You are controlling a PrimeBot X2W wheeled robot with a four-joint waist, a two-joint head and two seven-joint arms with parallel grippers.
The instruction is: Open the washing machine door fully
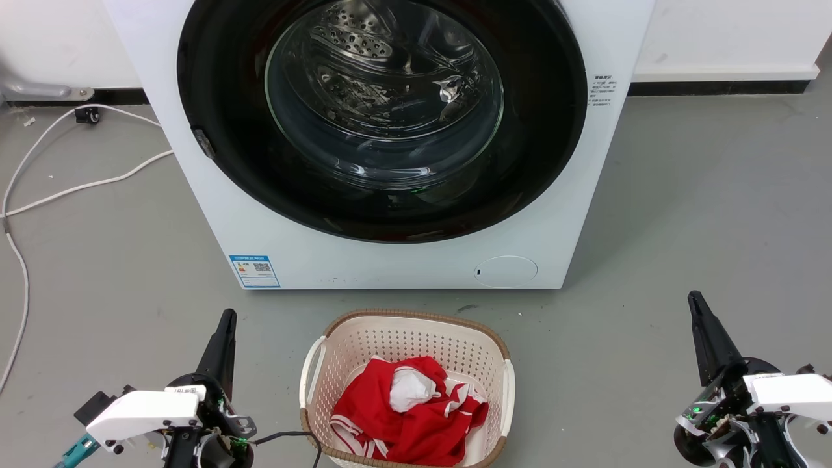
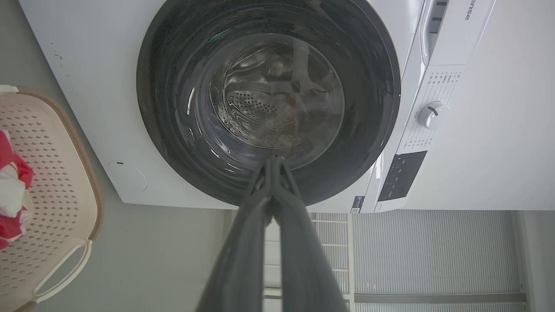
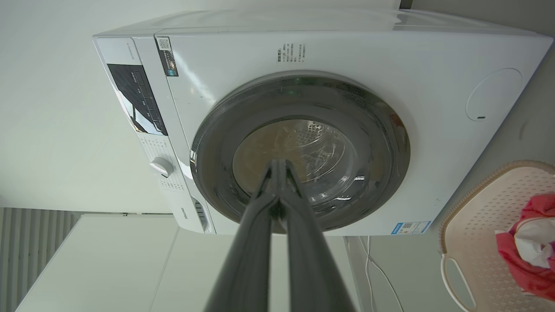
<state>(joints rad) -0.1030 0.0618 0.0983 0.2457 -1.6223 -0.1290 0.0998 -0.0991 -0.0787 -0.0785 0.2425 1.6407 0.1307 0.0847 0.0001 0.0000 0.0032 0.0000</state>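
Note:
The white washing machine (image 1: 390, 263) stands straight ahead on the grey floor. Its round black-rimmed washing machine door (image 1: 214, 97) lies flat against the front, closed, with the steel drum showing through the glass. Both wrist views face that same door (image 2: 169, 95) (image 3: 390, 143) from a distance. My left gripper (image 1: 227, 314) sits low at the left, fingertips together, holding nothing. My right gripper (image 1: 694, 296) sits low at the right, also shut and empty. In the left wrist view my left gripper (image 2: 272, 159) shows its tips touching, and in the right wrist view my right gripper (image 3: 280, 162) shows the same.
A cream laundry basket (image 1: 338, 338) with red and white clothes (image 1: 416, 409) stands on the floor between my grippers, in front of the machine. White cables (image 1: 71, 188) trail over the floor at the left. A wall with a dark skirting (image 1: 715, 86) runs behind.

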